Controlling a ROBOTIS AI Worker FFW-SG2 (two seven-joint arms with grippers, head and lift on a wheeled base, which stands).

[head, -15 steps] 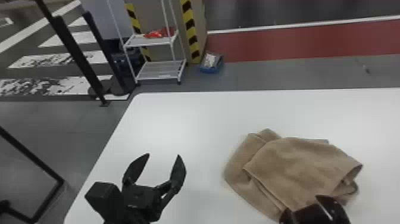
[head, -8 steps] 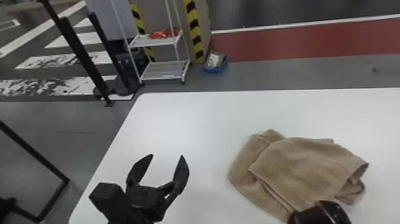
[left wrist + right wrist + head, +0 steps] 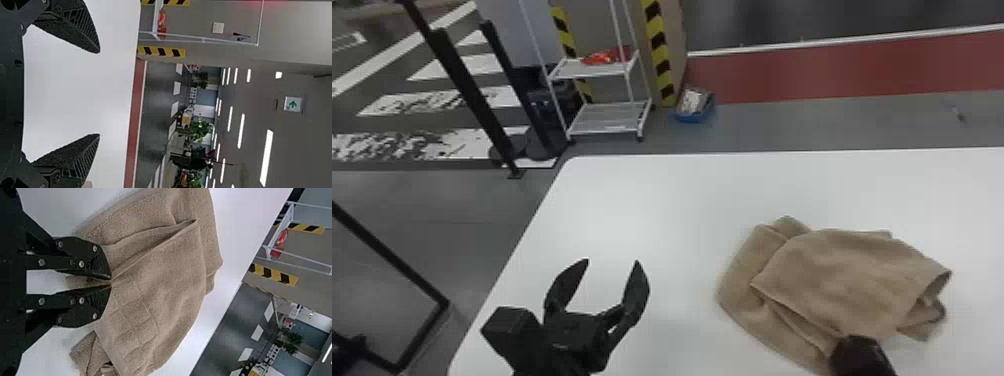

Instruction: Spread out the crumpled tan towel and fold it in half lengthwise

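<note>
My left gripper [image 3: 612,262] stands open over the white table, left of the towel and apart from it; in the left wrist view the same left gripper [image 3: 100,93] has nothing between its wide-set fingers. The tan towel [image 3: 842,275] lies bunched in overlapping layers, with a loose folded corner at its right. At the towel's near edge is my right gripper [image 3: 861,352], partly cut off by the bottom edge. In the right wrist view the right gripper [image 3: 111,281] is shut on the towel [image 3: 156,301], its fingertips pinching an edge of the upper layer.
The white table [image 3: 642,200] has its left edge beside my left arm. Beyond it on the floor stand a white wire shelf [image 3: 604,117], black posts [image 3: 467,90] and a blue bin [image 3: 693,107].
My right gripper's fingers, apart a second ago, have closed on the towel's near edge. The head view has shifted slightly; the left gripper keeps its open pose.
</note>
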